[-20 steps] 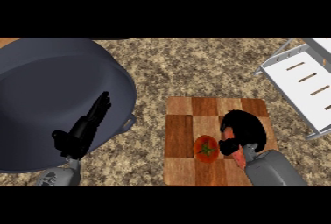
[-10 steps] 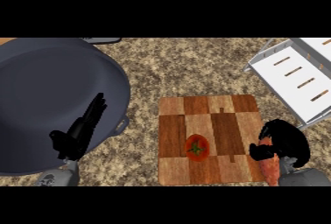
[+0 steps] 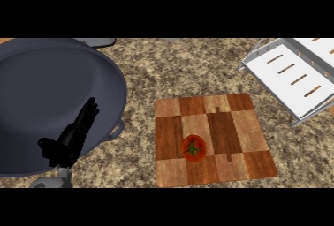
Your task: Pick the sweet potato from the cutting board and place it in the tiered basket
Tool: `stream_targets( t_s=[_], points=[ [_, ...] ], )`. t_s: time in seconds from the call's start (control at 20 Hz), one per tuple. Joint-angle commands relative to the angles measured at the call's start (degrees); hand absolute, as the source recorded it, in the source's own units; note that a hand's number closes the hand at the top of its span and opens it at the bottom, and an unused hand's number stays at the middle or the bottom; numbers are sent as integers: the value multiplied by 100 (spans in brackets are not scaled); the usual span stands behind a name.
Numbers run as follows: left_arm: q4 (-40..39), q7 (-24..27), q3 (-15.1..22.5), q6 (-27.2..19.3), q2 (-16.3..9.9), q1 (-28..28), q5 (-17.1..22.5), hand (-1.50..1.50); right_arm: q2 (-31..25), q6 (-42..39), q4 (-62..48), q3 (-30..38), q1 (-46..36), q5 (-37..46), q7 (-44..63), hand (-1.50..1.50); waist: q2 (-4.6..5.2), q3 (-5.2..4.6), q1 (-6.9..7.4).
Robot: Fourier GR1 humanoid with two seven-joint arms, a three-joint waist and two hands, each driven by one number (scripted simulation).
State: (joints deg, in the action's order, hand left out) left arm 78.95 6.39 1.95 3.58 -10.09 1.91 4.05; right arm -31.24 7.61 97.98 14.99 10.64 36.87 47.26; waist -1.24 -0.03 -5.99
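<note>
Gone from view since half a second ago is the right hand, which had hung off the board's 4 o'clock corner; it was holding the sweet potato then. No sweet potato shows anywhere. On the wooden cutting board lies only a red tomato, toward 7 o'clock of the board's middle. At 1 o'clock from the board stands the white tiered basket. At 9 o'clock, the left hand rests over the large dark pot, fingers straight and pressed together, holding nothing.
</note>
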Motion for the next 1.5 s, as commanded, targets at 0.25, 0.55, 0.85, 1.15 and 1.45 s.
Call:
stream_targets(
  t_s=[0.25,0.55,0.85,1.15,1.45],
  points=[
    [-254,-56,125,30,163,488,-103,0,-631,-347,2097,1871,556,-1235,-96,150,101,-8,407],
    [-1,-352,196,62,175,566,-188,0,-1320,-1027,1689,2293,-699,-1683,936,150,129,-2,608],
    [-175,-255,282,285,296,690,-119,0,-2368,-1057,-40,1626,-2517,-1577,1153,150,160,-3,735],
    [59,-107,369,193,306,300,-313,0,-2410,-695,-1700,799,-3938,-1349,792,150,170,0,853],
    [-1,-229,341,303,363,557,-238,0,-1983,-593,-3309,100,-5053,-1074,189,150,173,2,840]
  ],
)
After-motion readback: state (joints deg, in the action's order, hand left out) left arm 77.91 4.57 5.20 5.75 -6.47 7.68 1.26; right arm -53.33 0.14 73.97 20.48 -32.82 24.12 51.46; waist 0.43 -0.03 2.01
